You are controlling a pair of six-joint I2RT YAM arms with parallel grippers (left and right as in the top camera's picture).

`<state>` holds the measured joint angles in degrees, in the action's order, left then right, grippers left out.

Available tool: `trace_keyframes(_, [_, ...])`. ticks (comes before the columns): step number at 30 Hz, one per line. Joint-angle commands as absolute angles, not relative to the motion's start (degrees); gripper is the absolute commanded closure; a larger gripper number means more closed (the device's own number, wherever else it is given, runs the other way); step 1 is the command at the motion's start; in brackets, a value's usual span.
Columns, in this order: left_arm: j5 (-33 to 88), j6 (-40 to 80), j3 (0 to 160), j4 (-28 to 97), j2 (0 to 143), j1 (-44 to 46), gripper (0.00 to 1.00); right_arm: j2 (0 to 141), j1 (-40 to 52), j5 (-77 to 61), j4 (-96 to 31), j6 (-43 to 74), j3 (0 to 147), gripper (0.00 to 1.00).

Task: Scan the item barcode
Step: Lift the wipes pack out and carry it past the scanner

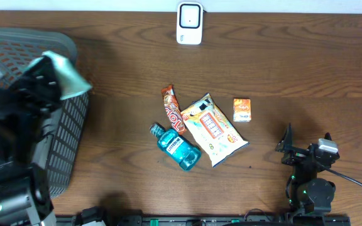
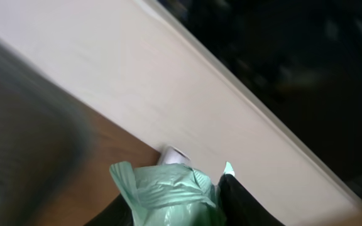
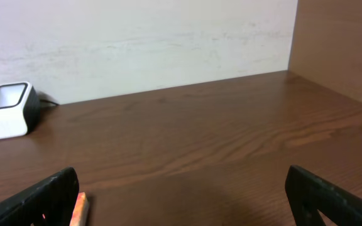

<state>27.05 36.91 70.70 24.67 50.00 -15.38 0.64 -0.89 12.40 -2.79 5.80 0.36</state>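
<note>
Over the left side of the brown wooden table, the left gripper is grasping the pale green packet above the grey basket, well apart from the white scanner. The right gripper stands fully released.

Mock shop checkout, laid out as a robot test bench in a lab-like room. Seen from above: dark wood-grain table with a small white barcode scanner standing at the middle of its far edge. Grey plastic shopping basket with slotted walls at the left edge. Packaged shop goods lying close together near the table's middle: blue mouthwash bottle, yellow snack bag, red-brown candy bar, small orange box. Black robot arm with a trailing cable at the near right corner. Plain white wall directly behind the far edge; wood-coloured side panel rising at the right edge.
</note>
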Motion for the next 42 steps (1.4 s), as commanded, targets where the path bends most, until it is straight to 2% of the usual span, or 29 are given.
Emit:
trace_keyframes(1, [29.8,40.9,71.4,21.1,54.0,-5.1,0.66,0.4,-1.0,12.5,-3.0,5.3,0.3,0.01])
trace_keyframes(9, [23.3,41.3,71.4,6.0,72.2,20.1,0.66,0.4,-1.1,12.5,-3.0,5.3,0.3,0.01])
trace_keyframes(17, [22.4,47.4,71.4,-21.9,96.7,32.9,0.66,0.4,-1.0,12.5,-3.0,5.3,0.3,0.01])
trace_keyframes(29, [22.4,68.6,71.4,-52.8,125.1,38.8,0.65,0.4,-1.1,12.5,-3.0,5.3,0.3,0.01])
trace_keyframes(33, [22.6,72.4,71.4,-54.3,128.9,40.2,0.65,0.4,-1.0,12.5,-3.0,5.3,0.3,0.01])
trace_keyframes(42, [26.2,69.5,71.4,-54.2,129.4,39.8,0.62,0.4,-1.0,12.5,-3.0,5.3,0.3,0.01])
